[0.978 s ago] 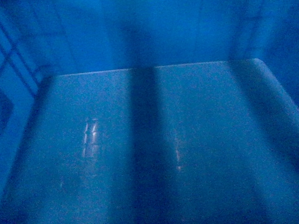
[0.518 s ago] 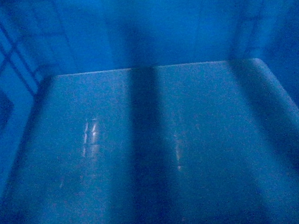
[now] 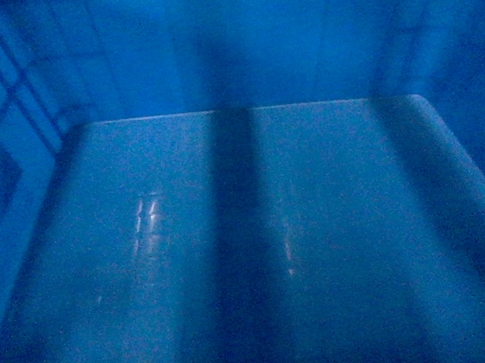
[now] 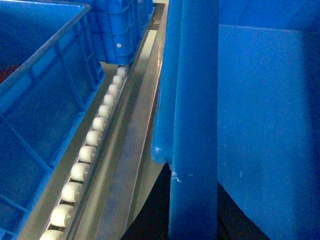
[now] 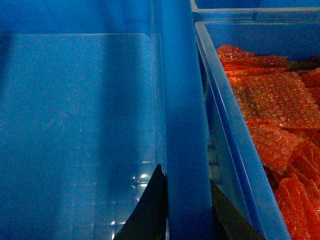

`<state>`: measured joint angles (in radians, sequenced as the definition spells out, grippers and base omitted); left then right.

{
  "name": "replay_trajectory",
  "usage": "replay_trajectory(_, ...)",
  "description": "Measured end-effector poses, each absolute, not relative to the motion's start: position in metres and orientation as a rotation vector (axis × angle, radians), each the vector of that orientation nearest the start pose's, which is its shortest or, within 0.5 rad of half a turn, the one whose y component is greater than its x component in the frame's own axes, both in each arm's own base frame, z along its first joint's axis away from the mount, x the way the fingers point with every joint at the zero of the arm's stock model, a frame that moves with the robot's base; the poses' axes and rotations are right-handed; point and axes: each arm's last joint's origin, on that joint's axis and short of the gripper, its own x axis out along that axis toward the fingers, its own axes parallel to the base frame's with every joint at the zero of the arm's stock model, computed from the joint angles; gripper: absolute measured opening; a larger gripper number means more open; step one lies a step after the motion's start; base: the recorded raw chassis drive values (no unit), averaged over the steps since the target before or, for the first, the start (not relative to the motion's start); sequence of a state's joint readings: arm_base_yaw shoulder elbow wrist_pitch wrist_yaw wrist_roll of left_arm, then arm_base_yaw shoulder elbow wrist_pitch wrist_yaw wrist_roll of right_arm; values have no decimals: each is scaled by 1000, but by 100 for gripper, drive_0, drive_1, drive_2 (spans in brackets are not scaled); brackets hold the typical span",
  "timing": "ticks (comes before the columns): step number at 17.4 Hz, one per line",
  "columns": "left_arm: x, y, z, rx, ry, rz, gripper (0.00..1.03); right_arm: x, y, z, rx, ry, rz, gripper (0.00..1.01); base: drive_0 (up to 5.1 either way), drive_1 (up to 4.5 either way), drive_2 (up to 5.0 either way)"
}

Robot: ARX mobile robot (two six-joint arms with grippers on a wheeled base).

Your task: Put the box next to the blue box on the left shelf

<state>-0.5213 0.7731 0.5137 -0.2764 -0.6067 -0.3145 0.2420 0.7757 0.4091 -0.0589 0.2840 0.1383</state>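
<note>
The box [image 3: 248, 233] fills the head view: a deep bright-blue crate seen from inside, with a glossy floor and ribbed walls. My left gripper [image 4: 192, 205] is shut on the box's left rim [image 4: 192, 100], a dark finger on each side of the wall. My right gripper [image 5: 186, 192] is shut on the right rim [image 5: 182, 100] in the same way. Close beside that right wall stands a blue box [image 5: 235, 150] filled with orange bubble-wrap packets [image 5: 280, 115]. Neither gripper shows in the head view.
Left of the held box runs a metal shelf rail [image 4: 135, 140] with a line of white rollers [image 4: 92, 140]. Beyond it stand another blue crate [image 4: 40, 100] and, farther back, a second one [image 4: 120, 30]. A further blue rim [image 5: 250, 12] lies behind the orange-filled box.
</note>
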Motion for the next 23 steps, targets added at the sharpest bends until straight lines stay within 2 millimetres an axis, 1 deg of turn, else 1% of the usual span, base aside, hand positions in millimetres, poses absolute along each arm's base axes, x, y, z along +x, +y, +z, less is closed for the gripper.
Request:
replay_trajectory(18, 149, -66, 236, -23, 433, 153, 8, 166, 33, 217, 26, 407, -69, 10, 0, 0, 0)
replay_trajectory(19, 150, -68, 236, -1, 387, 170, 8, 166, 33, 217, 27, 407, -69, 10, 0, 0, 0)
replay_trajectory(20, 154, -70, 230, 34, 328, 198, 8, 166, 32, 218, 31, 393, -81, 10, 0, 0, 0)
replay_trajectory(21, 161, -72, 231, 48, 273, 223, 9, 168, 36, 218, 1, 292, -109, 10, 0, 0, 0)
replay_trajectory(22, 167, -69, 240, 81, 225, 240, 10, 167, 42, 217, -7, 227, -130, 11, 0, 0, 0)
replay_trajectory(23, 169, -67, 245, 98, 217, 243, 10, 167, 45, 220, -12, 222, -137, 11, 0, 0, 0)
